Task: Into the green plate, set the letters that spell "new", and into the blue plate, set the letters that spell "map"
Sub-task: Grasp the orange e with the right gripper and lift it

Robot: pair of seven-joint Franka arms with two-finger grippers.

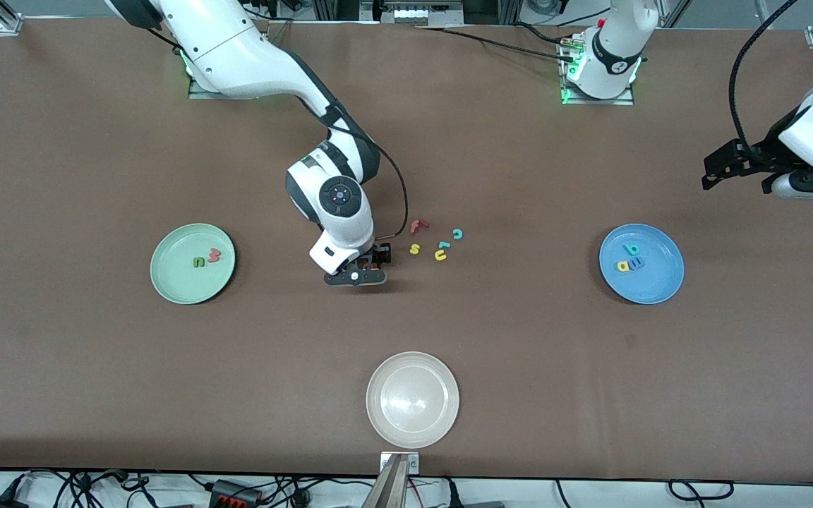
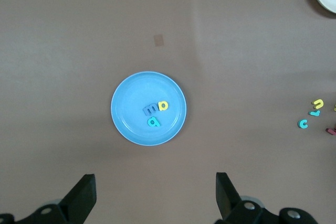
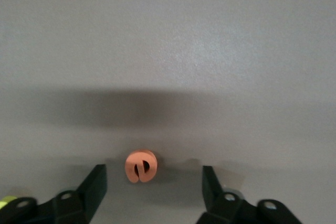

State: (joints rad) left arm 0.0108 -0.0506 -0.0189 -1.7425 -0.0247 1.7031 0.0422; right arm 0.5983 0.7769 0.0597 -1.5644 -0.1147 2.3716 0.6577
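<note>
The orange "e" (image 3: 140, 166) lies flat on the brown table between the fingers of my right gripper (image 3: 153, 176), which is open and touches nothing. That gripper (image 1: 357, 274) is down at the table beside the loose letters. The green plate (image 1: 173, 276) holds the olive "n" (image 1: 198, 262) and the pinkish-red "w" (image 1: 214, 255). In the blue plate (image 1: 663, 279) lie the teal "p" (image 1: 632, 249), yellow "a" (image 1: 622, 266) and blue "m" (image 1: 636, 264). My left gripper (image 1: 720, 169) waits open in the air at the left arm's end of the table, its fingers (image 2: 84, 195) empty, near the blue plate (image 2: 131, 103).
Loose letters lie mid-table beside the right gripper: a red "f" (image 1: 418, 226), teal "c" (image 1: 457, 233), yellow "s" (image 1: 414, 248), yellow "u" (image 1: 440, 255) and a small teal piece (image 1: 443, 245). A cream-white plate (image 1: 385, 423) sits nearest the front camera.
</note>
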